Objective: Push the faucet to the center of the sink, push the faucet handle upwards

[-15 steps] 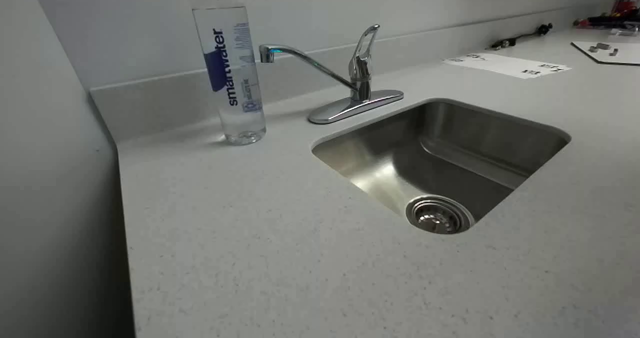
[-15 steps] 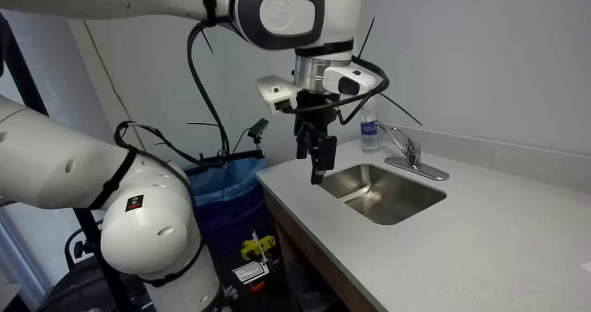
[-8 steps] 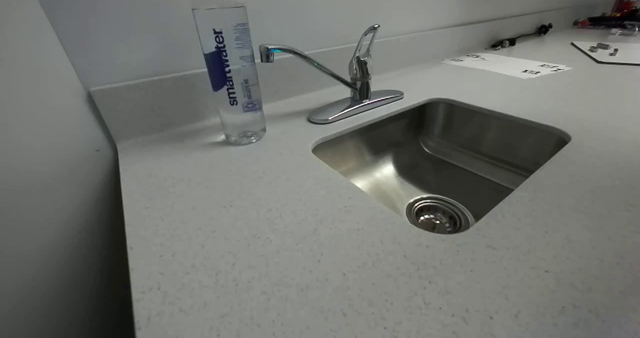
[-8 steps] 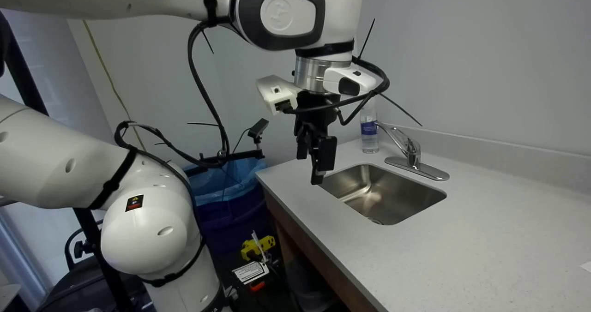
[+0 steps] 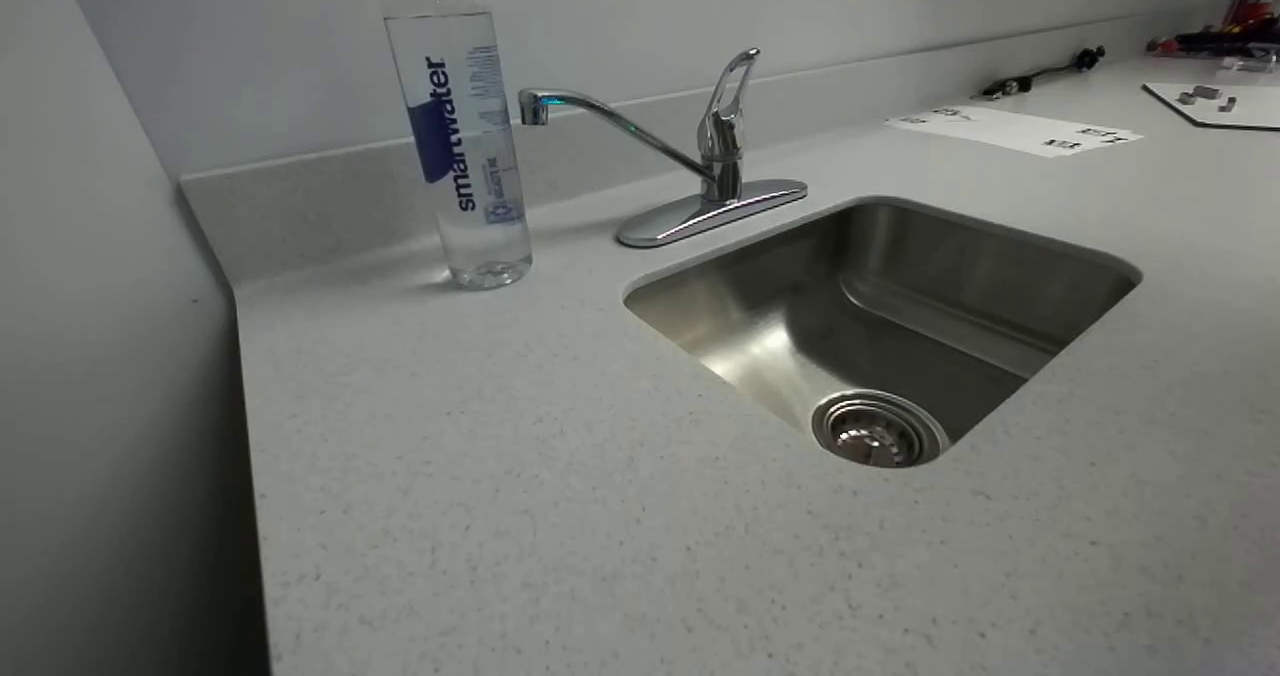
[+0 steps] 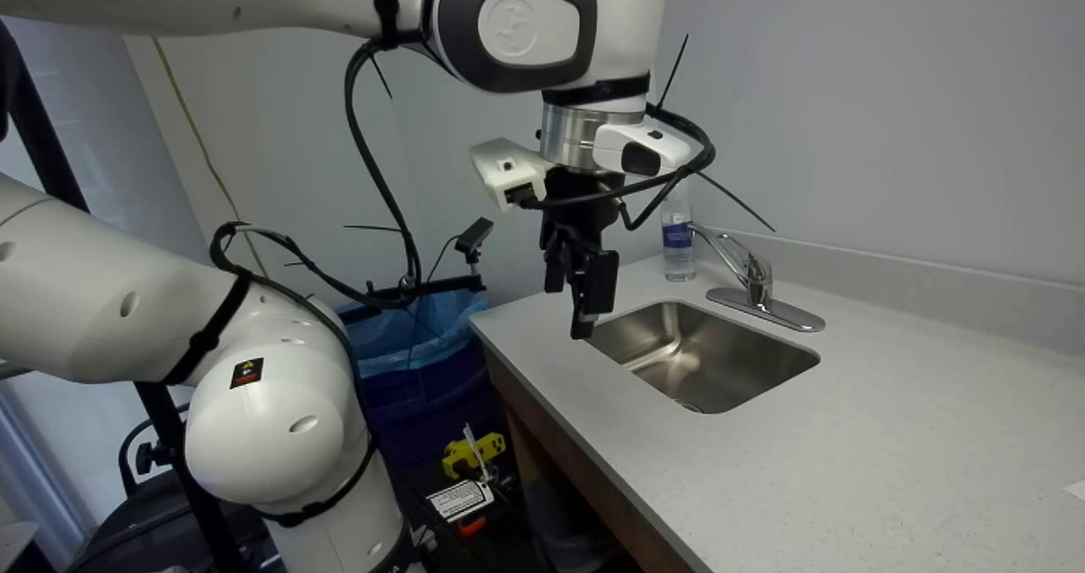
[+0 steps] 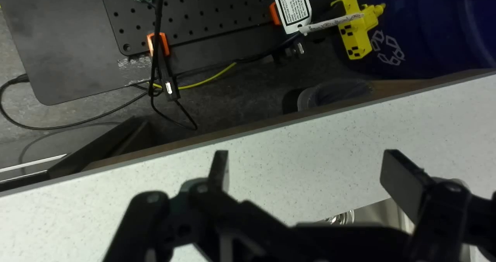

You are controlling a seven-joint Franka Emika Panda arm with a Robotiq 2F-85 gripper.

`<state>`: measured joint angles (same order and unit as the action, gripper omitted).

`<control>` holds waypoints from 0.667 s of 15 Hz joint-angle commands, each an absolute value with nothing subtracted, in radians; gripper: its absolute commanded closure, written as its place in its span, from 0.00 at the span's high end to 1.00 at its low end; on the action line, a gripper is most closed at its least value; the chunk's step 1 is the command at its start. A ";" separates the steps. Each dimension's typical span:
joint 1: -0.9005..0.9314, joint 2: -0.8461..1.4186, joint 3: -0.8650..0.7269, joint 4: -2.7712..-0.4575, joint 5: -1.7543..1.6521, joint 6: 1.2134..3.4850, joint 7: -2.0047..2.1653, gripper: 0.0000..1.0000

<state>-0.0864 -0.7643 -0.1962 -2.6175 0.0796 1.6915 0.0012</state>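
The chrome faucet (image 5: 722,178) stands on its oval base plate behind the sink (image 5: 930,256). Its long spout (image 5: 630,128) points away from the basin, along the wall toward the water bottle. The faucet handle (image 5: 720,136) rises at a slant from the top of the body. The faucet (image 6: 757,289) and sink (image 6: 712,336) also show in an exterior view. My gripper (image 6: 573,306) points down above the counter's front strip, in front of the sink and well apart from the faucet. In the wrist view the gripper (image 7: 310,173) is open and empty; a sink corner (image 7: 374,215) shows below it.
A clear water bottle (image 5: 470,176) stands close to the spout's tip; it also shows (image 6: 677,247) beyond the sink. A low backsplash (image 6: 915,280) runs behind the faucet. White paper (image 5: 1010,129) lies farther along the counter. A blue bin (image 6: 424,395) stands beside the counter.
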 commanded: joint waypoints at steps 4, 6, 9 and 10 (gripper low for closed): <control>-0.110 -0.760 -0.177 -2.616 0.092 1.689 -0.012 1.00; -0.099 -0.746 -0.170 -2.594 0.102 1.687 -0.011 1.00; -0.083 -0.720 -0.139 -2.573 0.121 1.703 0.003 1.00; -0.078 -0.712 -0.127 -2.565 0.129 1.711 0.007 1.00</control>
<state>-0.0859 -0.7517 -0.1632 -2.6058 0.0984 1.6955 0.0013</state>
